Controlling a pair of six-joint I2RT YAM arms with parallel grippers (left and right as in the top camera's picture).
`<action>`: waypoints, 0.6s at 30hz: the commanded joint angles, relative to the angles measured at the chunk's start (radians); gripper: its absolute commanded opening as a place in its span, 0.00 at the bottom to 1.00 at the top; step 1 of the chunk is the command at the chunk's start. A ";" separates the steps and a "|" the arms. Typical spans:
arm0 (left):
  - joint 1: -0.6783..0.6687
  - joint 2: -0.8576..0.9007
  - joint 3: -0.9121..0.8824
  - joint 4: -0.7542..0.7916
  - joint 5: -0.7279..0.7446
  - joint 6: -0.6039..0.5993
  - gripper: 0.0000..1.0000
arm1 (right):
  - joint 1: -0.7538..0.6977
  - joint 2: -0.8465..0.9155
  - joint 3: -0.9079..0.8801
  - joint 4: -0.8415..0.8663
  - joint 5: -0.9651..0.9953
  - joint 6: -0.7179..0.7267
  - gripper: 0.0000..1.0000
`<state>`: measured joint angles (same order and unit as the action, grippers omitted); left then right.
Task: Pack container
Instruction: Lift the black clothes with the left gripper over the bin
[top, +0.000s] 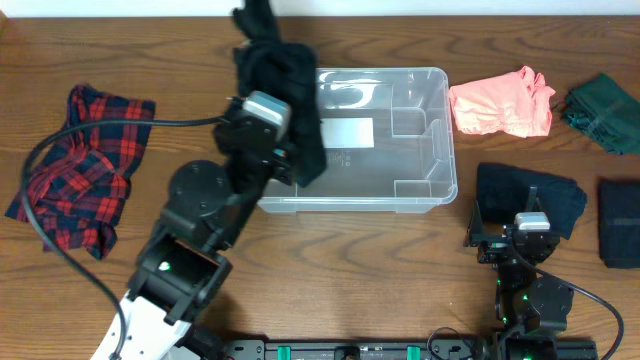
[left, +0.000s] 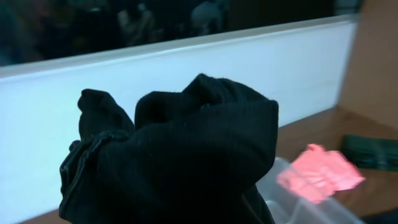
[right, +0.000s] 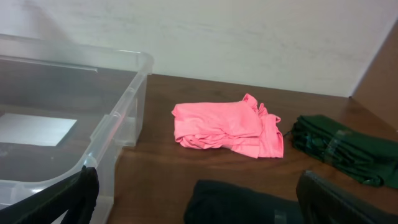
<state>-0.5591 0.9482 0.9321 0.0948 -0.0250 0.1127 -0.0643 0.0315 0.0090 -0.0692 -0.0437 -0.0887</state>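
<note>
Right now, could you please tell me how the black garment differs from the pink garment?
The black garment is bunched and lifted over the container's left end; the pink garment lies loosely folded on the table, right of the container. The black garment is dark, the pink garment bright. Both are soft cloth.

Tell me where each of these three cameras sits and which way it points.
Overhead: above the table, looking straight down at the container and scattered garments; both arms show.
Left wrist: on the left gripper, facing the back wall; the black garment it holds hides its fingers.
Right wrist: low over the table, facing the wall; its open fingers frame the bottom corners.
Shared: both wrist views catch the pink garment.
</note>
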 joint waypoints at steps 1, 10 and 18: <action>-0.057 0.021 0.056 0.080 -0.011 0.012 0.06 | -0.006 -0.006 -0.003 -0.002 0.011 -0.010 0.99; -0.195 0.147 0.056 0.155 -0.404 -0.145 0.06 | -0.006 -0.006 -0.003 -0.002 0.010 -0.010 0.99; -0.347 0.148 0.077 0.153 -0.803 -0.106 0.06 | -0.006 -0.006 -0.003 -0.002 0.011 -0.010 0.99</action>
<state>-0.8768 1.1301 0.9340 0.2138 -0.6098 -0.0250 -0.0643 0.0311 0.0090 -0.0692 -0.0433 -0.0887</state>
